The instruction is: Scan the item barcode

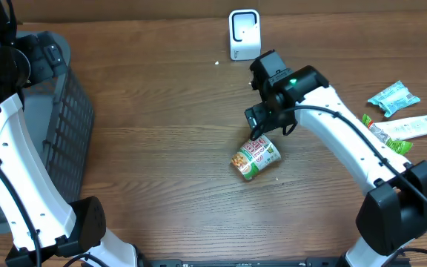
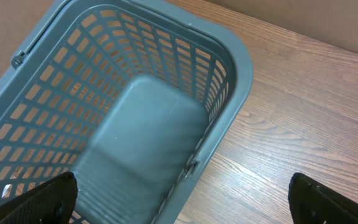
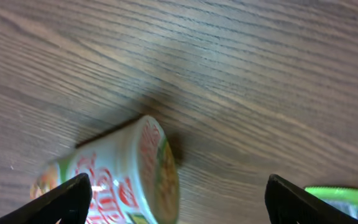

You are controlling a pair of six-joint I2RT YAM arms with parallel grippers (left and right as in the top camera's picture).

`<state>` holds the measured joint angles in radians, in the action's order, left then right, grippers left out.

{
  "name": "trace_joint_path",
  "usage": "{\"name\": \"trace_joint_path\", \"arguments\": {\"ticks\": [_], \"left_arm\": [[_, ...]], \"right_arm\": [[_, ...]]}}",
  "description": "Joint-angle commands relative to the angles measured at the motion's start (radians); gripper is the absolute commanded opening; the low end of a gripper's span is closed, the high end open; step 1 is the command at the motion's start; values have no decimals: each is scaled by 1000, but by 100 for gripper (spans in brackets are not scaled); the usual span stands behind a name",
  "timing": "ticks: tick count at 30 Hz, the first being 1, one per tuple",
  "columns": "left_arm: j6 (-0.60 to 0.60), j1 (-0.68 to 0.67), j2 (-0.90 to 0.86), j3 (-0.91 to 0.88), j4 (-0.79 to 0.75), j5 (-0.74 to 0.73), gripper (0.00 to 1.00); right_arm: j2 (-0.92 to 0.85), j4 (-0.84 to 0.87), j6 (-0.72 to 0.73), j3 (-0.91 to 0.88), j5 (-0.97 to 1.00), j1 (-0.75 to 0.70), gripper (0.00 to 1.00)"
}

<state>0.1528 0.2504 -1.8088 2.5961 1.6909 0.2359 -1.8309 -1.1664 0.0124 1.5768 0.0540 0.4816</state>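
Observation:
The item, a noodle cup point(image 1: 256, 158) printed in red and green, lies on its side on the wooden table. My right gripper point(image 1: 267, 127) hovers just over its far end, jaws open. In the right wrist view the cup point(image 3: 117, 177) lies below and toward the left finger of the right gripper point(image 3: 179, 205), and neither finger touches it. No barcode shows on the cup. A white scanner point(image 1: 244, 33) stands upright at the table's far edge. My left gripper point(image 2: 182, 202) is wide open and empty above the basket's rim.
A grey plastic basket point(image 1: 69, 119) sits at the far left, seen empty in the left wrist view point(image 2: 148, 124). At the right edge lie a teal packet point(image 1: 394, 97), a white tube point(image 1: 414, 127) and a green packet point(image 3: 344, 198).

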Motion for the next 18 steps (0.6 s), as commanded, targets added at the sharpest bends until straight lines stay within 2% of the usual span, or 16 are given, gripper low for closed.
{"name": "trace_joint_path", "arguments": {"ticks": [1, 4, 7, 10, 12, 14, 15, 18], "left_arm": [[-15, -2, -2, 2, -2, -1, 100], [-15, -2, -2, 2, -2, -1, 100], [-15, -2, -2, 2, -2, -1, 100], [-15, -2, -2, 2, -2, -1, 100], [-15, -2, -2, 2, -2, -1, 100], [-15, -2, -2, 2, -2, -1, 99], [-15, -2, -2, 2, -2, -1, 100], [-15, -2, -2, 2, -2, -1, 100]], "right_arm": [[15, 11, -158, -6, -126, -49, 88], [8, 14, -171, -6, -204, -83, 86], [5, 8, -140, -6, -233, -92, 87], [12, -36, 31, 35, -233, -92, 89], [21, -79, 157, 79, -235, -92, 82], [34, -114, 295, 106, -236, -90, 82], [47, -131, 415, 106, -235, -87, 82], [47, -133, 594, 81, -221, -63, 82]]}}
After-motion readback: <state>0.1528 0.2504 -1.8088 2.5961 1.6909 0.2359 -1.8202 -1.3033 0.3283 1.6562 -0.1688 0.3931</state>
